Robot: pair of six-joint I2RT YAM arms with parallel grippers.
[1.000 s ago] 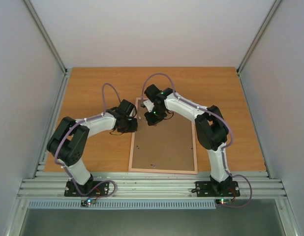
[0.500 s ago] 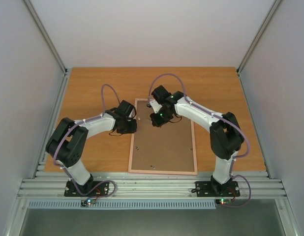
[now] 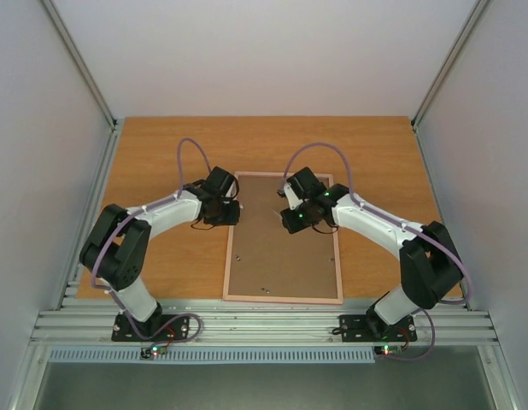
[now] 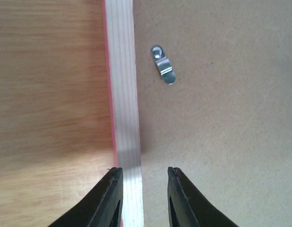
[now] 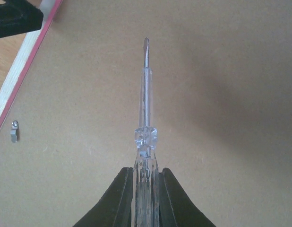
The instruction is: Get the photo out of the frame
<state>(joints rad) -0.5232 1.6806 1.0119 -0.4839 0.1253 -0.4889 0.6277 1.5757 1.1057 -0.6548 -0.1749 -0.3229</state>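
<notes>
1. Bench (image 3: 161,154): orange-brown wooden top, unchanged from a second ago.

2. Left claw (image 3: 233,212) (image 4: 143,176): black fingers (image 4: 110,198) spread a little. They straddle the left rail of item 3 near its far corner, one finger on the bench side and one over the brown board. Whether they touch the rail cannot be told. It sits slightly farther up the rail than a second ago.

3. Thin bright pink rectangular picture frame (image 3: 227,256) (image 4: 124,94) (image 5: 21,66): lies flat on the bench between the two arms, back side up. The pale wood rail and brown backing board (image 3: 285,256) show. Its position matches the earlier views.

4. Small bent silver metal clip (image 4: 163,65): sits on the backing board just beside the left rail.

5. Glossy seaside photo: not visible in any view. The frame lies face down, with the board covering it.

6. Right claw (image 3: 293,219) (image 5: 146,177): pressed onto the clear plastic handle of a slim screwdriver (image 5: 146,99). The dark metal tip points out over the bare board, and contact cannot be told. A second ago this claw hung at the frame's far left corner. It is now over the far middle of the board, right of centre. The right arm's elbow has swung out towards the bench's right edge.
</notes>
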